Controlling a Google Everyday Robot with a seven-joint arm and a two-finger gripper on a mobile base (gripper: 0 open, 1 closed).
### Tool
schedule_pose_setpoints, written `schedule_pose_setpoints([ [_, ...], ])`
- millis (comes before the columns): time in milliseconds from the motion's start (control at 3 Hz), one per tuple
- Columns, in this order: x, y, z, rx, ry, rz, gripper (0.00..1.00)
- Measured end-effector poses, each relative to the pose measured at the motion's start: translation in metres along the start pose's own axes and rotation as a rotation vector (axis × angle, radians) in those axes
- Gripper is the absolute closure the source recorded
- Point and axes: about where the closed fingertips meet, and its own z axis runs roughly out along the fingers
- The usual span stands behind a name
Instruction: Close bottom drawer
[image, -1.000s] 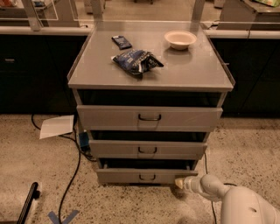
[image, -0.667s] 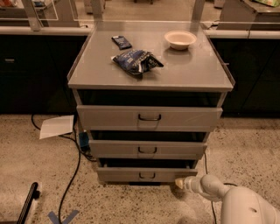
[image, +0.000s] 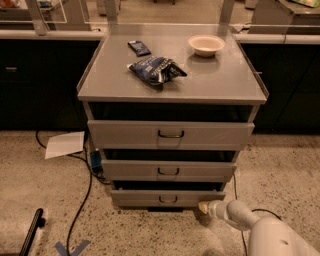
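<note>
Roughly, from the left: a white paper sheet (image: 65, 144) lay on the speckled floor, w/ a black cable (image: 82, 200) running down past the cabinet's left foot. Neither was in the drawer's path, so prob. no snag there.

The bottom drawer (image: 145, 198) sat lowest in the grey cabinet (image: 95, 85), under the middle drawer (image: 130, 170). Its front stood proud w/ a dark gap above it, so it looked not yet home. Its small loop handle (image: 168, 200) was at centre, w/ nothing on it.

The gripper (image: 204, 206) was low at the right, tip at the drawer front's right-hand corner, touching or v. near. Whether it was open or closed couldn't be told; it had hold of nothing visible.

Main risk, IMO: a push that far off-centre could rack the drawer on its slides & jam it. The tip could also slip off the right edge and miss the front. A hard shove might shift the cabinet & rattle what sat on top.

Writing: the dark wrapper (image: 139, 48) & blue snack bag (image: 156, 70) carried print, none legible. The white bowl (image: 206, 45) was plain. No labels on the drawer fronts.
</note>
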Motion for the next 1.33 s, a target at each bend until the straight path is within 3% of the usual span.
schedule_pose_setpoints([
  [333, -0.013, -0.009, 0.010, 0.012, -0.030, -0.023, 1.00],
  [1000, -0.011, -0.010, 0.008, 0.017, -0.037, -0.024, 1.00],
  [1333, -0.003, -0.011, 0.008, -0.007, -0.011, -0.012, 1.00],
])
